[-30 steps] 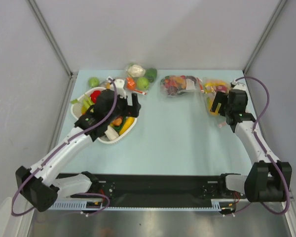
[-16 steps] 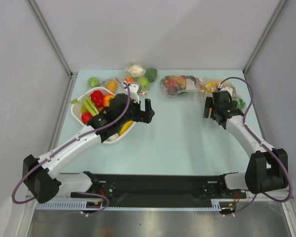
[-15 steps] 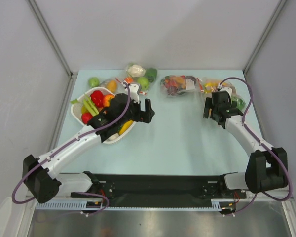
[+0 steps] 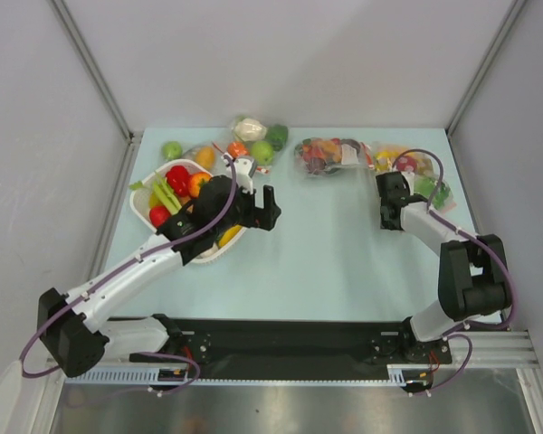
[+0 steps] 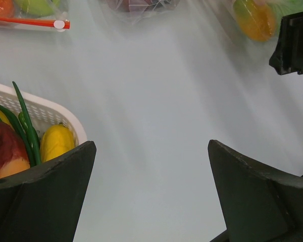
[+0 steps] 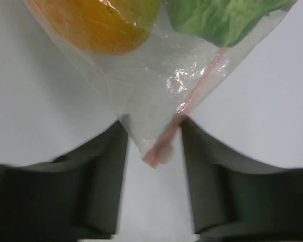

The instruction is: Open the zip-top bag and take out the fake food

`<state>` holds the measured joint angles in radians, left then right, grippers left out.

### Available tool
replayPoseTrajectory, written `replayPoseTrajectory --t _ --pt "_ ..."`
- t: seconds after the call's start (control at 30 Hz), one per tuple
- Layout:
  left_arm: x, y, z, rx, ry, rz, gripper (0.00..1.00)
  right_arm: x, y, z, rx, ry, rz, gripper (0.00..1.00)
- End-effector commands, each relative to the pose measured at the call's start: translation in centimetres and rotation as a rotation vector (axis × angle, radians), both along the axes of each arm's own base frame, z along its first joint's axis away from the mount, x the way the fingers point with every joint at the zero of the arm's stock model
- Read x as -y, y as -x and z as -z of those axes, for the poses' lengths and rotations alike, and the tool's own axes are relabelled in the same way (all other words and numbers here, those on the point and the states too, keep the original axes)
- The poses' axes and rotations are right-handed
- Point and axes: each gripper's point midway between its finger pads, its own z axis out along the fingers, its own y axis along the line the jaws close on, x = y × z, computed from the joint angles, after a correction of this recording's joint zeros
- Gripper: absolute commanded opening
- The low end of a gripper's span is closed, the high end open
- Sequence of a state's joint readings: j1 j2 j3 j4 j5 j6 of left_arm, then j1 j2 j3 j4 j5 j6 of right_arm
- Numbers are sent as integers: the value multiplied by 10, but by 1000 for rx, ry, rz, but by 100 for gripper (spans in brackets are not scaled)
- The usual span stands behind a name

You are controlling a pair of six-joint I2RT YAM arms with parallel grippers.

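Between 2 spread right jaws, the zip-top bag [image 6: 141, 91] corner (pink zip end); left jaws spread.

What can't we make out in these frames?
- Right wrist: the zip-top bag runs off the top edge. Only the end of its zip strip shows, so sealed or open is unclear.
- Top external: the fake food inside the bag is too small to sort.
- Left wrist: the white basket is cut by the left edge and sits partly behind a finger of the left gripper.

Top of zip-top bag [image 6: 141, 96] beyond frame edge
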<state>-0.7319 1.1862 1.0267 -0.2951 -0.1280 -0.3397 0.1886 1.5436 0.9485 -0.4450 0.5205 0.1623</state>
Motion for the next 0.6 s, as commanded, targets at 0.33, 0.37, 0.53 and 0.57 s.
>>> replayPoseTrajectory --t 0.33,0.37,0.53,0.57 --pt "21 14 -13 71 27 60 100 -69 -32 -56 99 -197 -149 0" --pt "28 14 -12 70 23 75 100 -81 -32 -61 96 -238 -172 0" --pt "55 15 -18 81 46 128 100 -138 -47 -93 151 -436 -223 0" --pt "64 16 -17 84 55 147 100 -154 -46 -96 145 -494 -256 0"
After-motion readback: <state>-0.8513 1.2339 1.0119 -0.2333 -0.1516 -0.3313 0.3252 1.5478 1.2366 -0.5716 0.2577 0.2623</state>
